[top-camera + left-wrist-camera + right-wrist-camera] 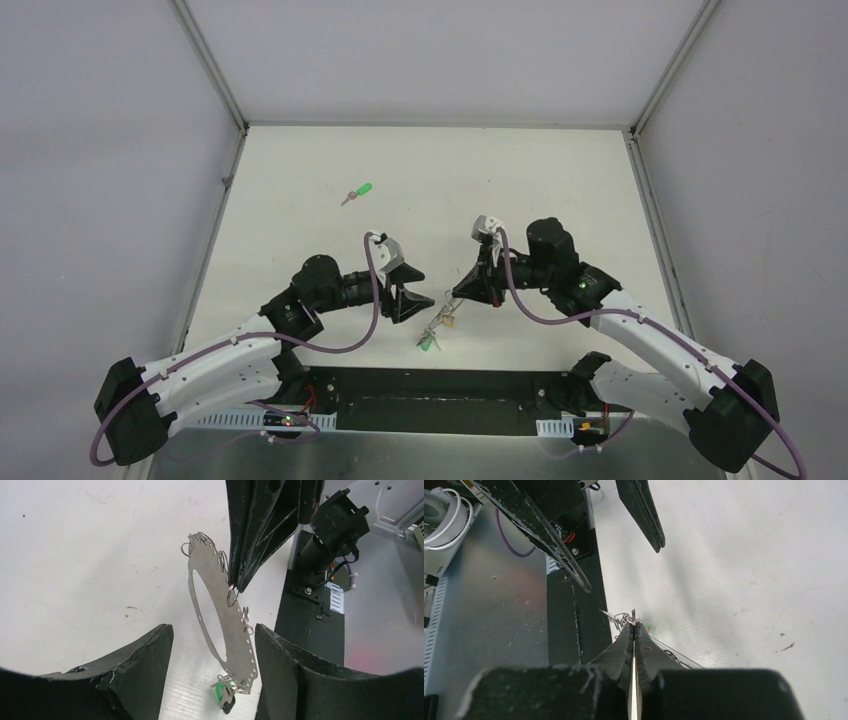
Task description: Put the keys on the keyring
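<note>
Grey metal, flat and punched with holes, the keyring [234,630] hangs on edge above the near part of the counter [500,170]. The right gripper [633,627] pinches it at the rim, fingers pressed fully together on it. A hung key [218,694] with a green head and a black tag [227,707] already dangle from its low end, and small wire loops [200,537] line the rim. The left gripper [410,290] stands wide and holds nothing. In its wrist view the keyring sits just beyond and between its 2 fingers, touching neither as far as I can tell. 1 loose key [358,192] lies flat on the counter, well apart from both grippers. From the left gripper it lies farther out across the counter and slightly left. Its long axis runs diagonally, with the green head toward the far right and the bare blade toward the near left. The left arm is clearly the nearer and its gripper is free, so fetching that key looks like its job while the right holds the keyring steady. No brand, label or writing can be read anywhere.
</note>
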